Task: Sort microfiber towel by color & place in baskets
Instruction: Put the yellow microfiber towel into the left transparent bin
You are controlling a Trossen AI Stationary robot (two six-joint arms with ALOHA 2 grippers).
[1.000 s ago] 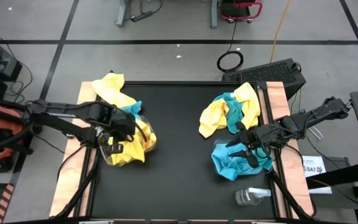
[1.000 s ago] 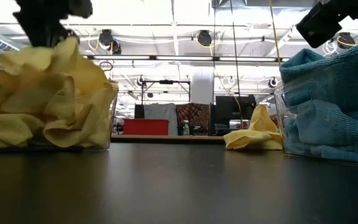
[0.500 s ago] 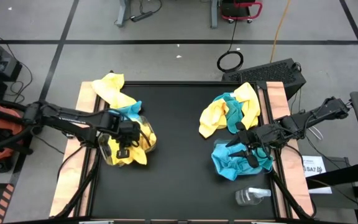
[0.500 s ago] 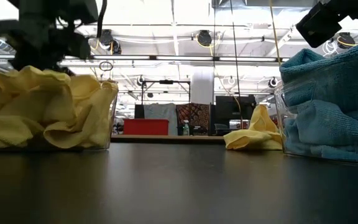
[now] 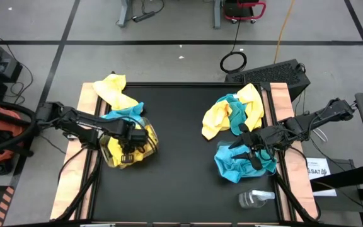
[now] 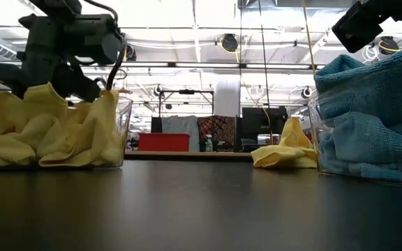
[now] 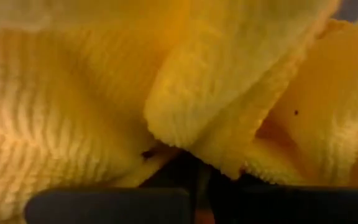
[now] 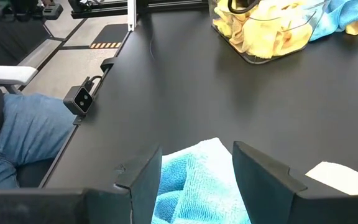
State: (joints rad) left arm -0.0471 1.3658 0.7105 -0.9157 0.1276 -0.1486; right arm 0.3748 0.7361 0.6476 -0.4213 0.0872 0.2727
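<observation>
High view: left gripper [image 5: 128,146] down inside left basket [image 5: 145,150], lower left of frame, buried in yellow towels [image 5: 113,154]. Loose yellow and turquoise pile [image 5: 117,94] at upper left corner of black table [image 5: 175,176]. Mixed pile [image 5: 233,112] right of centre. Right gripper [image 5: 244,150] over right basket [image 5: 222,170] heaped with turquoise towels [image 5: 241,165]. Clear bottle [image 5: 254,199] at lower right.

Low view: left gripper [image 6: 82,87] pushed into yellow heap at left; finger spread hidden by cloth, grip cannot be told. Turquoise-filled basket [image 6: 314,132] at right edge. 1 yellow towel [image 6: 285,152] right of centre, far back.

Left wrist view: yellow cloth fills frame, folds touching dark fingers [image 7: 107,205] at bottom; gap between them appears narrow, hold unclear.

Right wrist view: 2 fingers [image 8: 263,177] spread apart, nothing between them, turquoise towel [image 8: 194,186] just below. Person's jeans-clad leg [image 8: 17,134] at left edge.
</observation>
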